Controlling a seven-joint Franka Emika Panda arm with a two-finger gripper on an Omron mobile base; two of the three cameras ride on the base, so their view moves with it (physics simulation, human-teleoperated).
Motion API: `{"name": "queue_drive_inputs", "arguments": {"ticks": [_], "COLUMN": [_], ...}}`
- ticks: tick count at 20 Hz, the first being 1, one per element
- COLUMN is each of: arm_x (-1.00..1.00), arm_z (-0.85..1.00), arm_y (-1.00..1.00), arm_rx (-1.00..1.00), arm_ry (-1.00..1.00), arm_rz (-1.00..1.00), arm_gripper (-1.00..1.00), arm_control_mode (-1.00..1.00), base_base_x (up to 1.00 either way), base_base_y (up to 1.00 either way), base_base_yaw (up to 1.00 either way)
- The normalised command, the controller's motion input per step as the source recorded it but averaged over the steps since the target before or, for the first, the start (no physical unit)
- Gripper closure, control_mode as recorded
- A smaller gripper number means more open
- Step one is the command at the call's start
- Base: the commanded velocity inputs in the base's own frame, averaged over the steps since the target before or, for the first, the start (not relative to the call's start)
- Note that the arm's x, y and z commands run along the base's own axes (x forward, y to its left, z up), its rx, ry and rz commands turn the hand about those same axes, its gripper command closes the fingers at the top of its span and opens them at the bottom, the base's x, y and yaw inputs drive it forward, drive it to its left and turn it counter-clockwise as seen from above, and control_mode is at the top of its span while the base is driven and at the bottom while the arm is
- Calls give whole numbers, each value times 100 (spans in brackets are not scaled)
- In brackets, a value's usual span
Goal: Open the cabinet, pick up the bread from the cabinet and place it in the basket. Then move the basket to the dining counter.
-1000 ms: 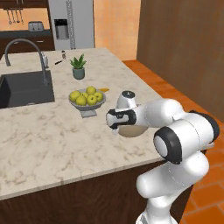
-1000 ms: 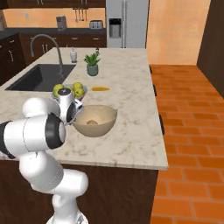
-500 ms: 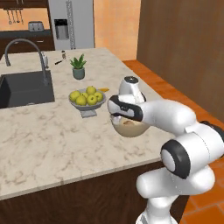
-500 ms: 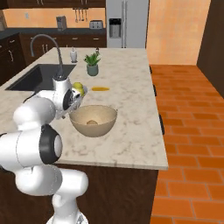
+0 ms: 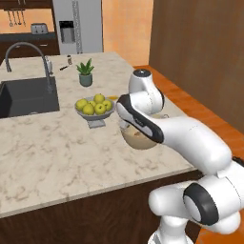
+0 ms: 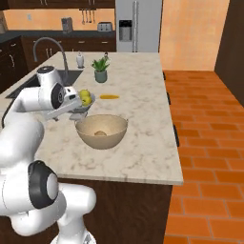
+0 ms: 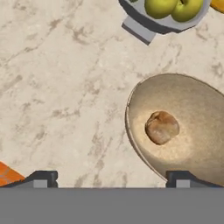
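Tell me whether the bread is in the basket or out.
In: the bread lies on the bottom of the basket, ringed by its rim; the right base view agrees.

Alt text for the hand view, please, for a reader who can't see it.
Looking down from the hand: the bread lies inside the basket, which stands on the beige marble dining counter. The open end effector hangs above, its dark fingertips wide apart at the bottom. A grey footed bowl of yellow-green fruit sits at the top.
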Motion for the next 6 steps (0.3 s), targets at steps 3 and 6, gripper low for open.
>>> {"name": "queue_drive_inputs", "arguments": {"ticks": [3, 6], "arm_x": [-58, -46], "arm_z": [56, 18], "arm_y": [30, 50], "arm_rx": [5, 0], "arm_ry": [1, 0], "arm_rz": [-22, -17], "arm_gripper": [-100, -100], "arm_control_mode": [-100, -100], "base_base_x": [0, 0], "base_base_y": [0, 0], "base_base_yaw": [0, 0]}}
